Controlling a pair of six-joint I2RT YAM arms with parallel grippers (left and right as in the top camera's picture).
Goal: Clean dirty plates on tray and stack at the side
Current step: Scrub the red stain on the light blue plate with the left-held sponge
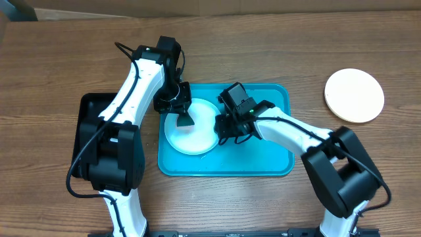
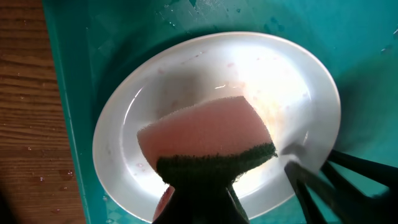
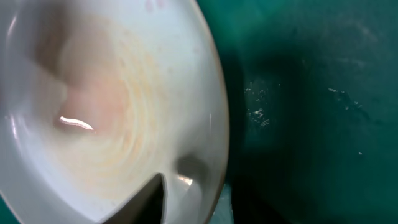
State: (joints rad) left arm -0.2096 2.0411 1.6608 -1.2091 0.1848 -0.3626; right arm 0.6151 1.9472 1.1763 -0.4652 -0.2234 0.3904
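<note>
Sponge [image 2: 205, 130] clamped in left hand [image 2: 202, 180] over smeared white plate [image 2: 186, 68] in tray [image 1: 263, 158] — right hand's [image 1: 227, 128] grip cannot be told; cream plate [image 1: 354, 95] already set aside, upper right.

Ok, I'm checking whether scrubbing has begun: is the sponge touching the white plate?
Cannot tell. The left wrist view looks straight down on the sponge over the white plate, so neither contact nor a gap shows plainly.

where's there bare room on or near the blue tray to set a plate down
Free: the tray's right half, between the right gripper and the tray's right rim; also table between tray and the pale plate at far right. Crowded: the tray's left, with the white plate, sponge and left gripper.
</note>
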